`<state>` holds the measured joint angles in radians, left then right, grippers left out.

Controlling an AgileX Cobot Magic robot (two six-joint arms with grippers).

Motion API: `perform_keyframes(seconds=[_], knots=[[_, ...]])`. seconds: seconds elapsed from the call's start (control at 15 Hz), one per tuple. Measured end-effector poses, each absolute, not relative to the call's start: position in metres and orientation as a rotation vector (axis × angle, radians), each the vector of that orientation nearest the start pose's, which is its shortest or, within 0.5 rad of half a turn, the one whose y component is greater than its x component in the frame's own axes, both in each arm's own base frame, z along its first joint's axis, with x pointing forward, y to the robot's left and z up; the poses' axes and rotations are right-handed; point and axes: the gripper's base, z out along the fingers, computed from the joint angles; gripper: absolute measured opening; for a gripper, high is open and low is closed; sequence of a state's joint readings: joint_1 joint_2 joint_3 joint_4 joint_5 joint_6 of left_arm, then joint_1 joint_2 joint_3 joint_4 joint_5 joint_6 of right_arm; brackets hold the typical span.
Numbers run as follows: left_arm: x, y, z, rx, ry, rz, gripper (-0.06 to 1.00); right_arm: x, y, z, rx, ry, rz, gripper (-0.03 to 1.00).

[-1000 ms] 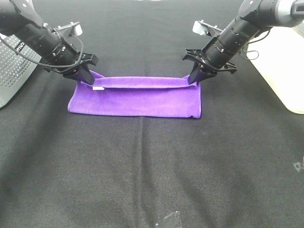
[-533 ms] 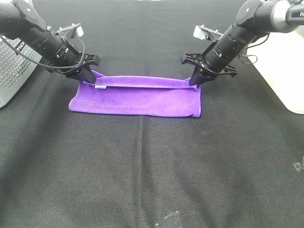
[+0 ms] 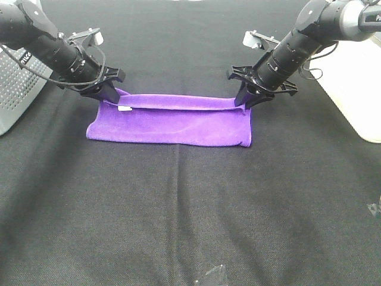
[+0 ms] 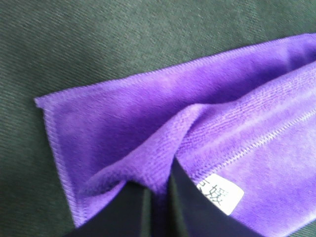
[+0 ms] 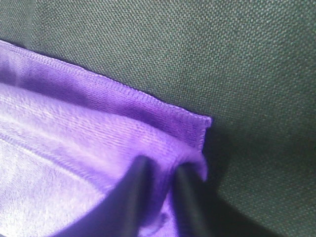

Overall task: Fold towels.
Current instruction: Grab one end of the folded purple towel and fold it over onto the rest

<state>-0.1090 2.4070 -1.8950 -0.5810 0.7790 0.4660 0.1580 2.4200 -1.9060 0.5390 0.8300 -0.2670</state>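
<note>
In the exterior high view, the purple microfibre cloth (image 3: 172,122) is seen folded in half as a long band on the black table (image 3: 178,208), stretched between the two end effectors. Its far left corner is pinched by the left end effector (image 3: 111,98), and its far right corner is being let go by the right end effector (image 3: 241,102). A white tag (image 3: 124,109) is found just beside the left tips.

In the left wrist view, a raised ridge of the cloth's upper layer is gripped between the dark fingers (image 4: 185,202), and the tag is seen just beside one of them.

In the right wrist view, the upper layer's corner lies loose between the opening fingers (image 5: 132,195). The stitched edge of the lower layer is shown flat just beyond them.
</note>
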Motion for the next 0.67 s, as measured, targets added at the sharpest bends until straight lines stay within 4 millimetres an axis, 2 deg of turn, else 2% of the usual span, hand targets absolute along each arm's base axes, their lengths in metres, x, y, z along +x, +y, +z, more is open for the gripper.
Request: perform_keyframes(seconds=[0.2, 0.4, 0.47, 0.53, 0.6, 0.67], knots=[[0.5029, -0.0881, 0.1237, 0.339, 2.642, -0.510, 0.27, 0.4951, 0.1132, 0.1186, -0.170, 2.746, 0.598, 0.46], [0.5040, -0.0866, 0.1235, 0.332, 2.638, -0.486, 0.56, 0.4948, 0.1095, 0.1168, -0.142, 2.770, 0.542, 0.67], [0.5040, -0.0866, 0.1235, 0.332, 2.638, -0.486, 0.56, 0.4948, 0.1095, 0.1168, -0.142, 2.770, 0.542, 0.67], [0.5042, -0.0848, 0.1228, 0.338, 2.643, -0.454, 0.73, 0.4940, 0.1061, 0.1162, -0.153, 2.790, 0.493, 0.74], [0.5041, -0.0836, 0.1222, 0.337, 2.651, -0.435, 0.78, 0.4931, 0.1050, 0.1206, -0.170, 2.792, 0.474, 0.75], [0.5041, -0.0836, 0.1222, 0.337, 2.651, -0.435, 0.78, 0.4931, 0.1050, 0.1206, -0.170, 2.792, 0.474, 0.75]])
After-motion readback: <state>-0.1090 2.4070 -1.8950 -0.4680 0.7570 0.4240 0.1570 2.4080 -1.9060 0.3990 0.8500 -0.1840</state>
